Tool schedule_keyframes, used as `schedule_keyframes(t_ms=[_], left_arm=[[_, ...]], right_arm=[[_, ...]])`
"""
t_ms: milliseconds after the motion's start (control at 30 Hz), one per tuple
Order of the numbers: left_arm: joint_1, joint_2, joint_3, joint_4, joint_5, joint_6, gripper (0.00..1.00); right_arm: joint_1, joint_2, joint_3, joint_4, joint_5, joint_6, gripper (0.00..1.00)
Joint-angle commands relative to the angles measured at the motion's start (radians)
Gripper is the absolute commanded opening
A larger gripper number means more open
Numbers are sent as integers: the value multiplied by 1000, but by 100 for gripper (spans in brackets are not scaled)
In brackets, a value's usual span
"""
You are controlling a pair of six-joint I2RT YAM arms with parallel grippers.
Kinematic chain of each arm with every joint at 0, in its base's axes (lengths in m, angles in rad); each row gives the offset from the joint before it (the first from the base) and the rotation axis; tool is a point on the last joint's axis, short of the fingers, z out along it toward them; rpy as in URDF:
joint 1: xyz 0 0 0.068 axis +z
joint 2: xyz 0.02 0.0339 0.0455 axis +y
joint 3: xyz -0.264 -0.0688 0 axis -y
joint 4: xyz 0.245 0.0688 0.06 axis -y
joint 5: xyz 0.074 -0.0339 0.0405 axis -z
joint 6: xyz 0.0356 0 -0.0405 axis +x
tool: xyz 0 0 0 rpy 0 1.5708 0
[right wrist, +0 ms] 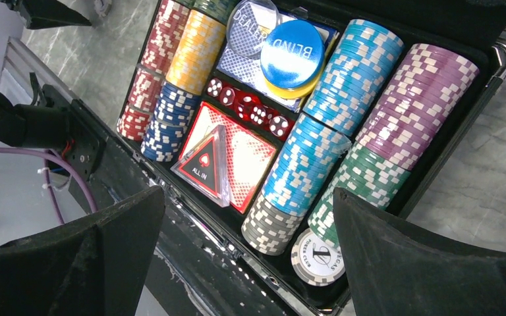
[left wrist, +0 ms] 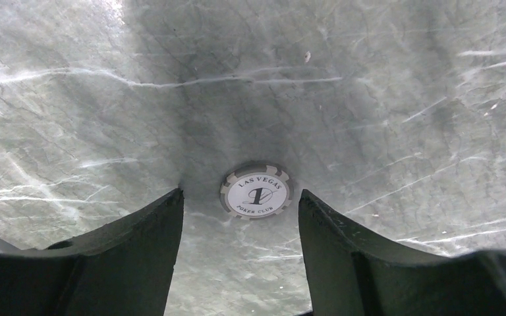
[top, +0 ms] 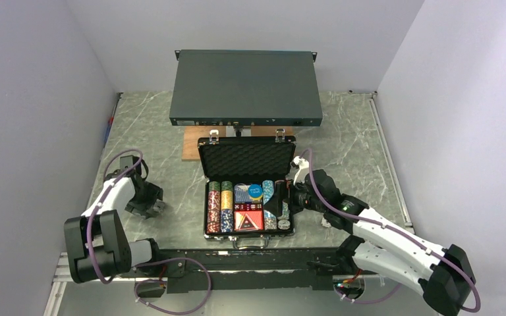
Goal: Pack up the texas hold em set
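Black fingers (left wrist: 138, 243) of the left hand (left wrist: 240, 195) stand apart either side of one loose grey chip (left wrist: 255, 191) lying flat on the surface (left wrist: 369, 99), not touching it. I'd lower until the tips touch down, then pinch the rim squarely. Over the open briefcase (top: 247, 159) at centre, the right hand (right wrist: 249, 192) hangs wide open and empty. Inside I count five dice (right wrist: 247, 106), two decks (right wrist: 250, 155) and three discs (right wrist: 292, 45).

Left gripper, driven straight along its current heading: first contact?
Likely the white poker chip lying flat on the table, between the open fingers of the left gripper. Depth is unclear, so fingertips may touch tabletop first.
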Motion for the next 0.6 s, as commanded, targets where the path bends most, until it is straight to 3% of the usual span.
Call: schedule_keyframes(t_ms=[0, 567], left_arm=[[3, 65, 8, 13, -9, -21, 67], [-58, 237, 113, -110, -37, -117, 64]], right_arm=[[-7, 20, -5, 85, -34, 17, 99], [-11, 48, -6, 102, -47, 35, 100]])
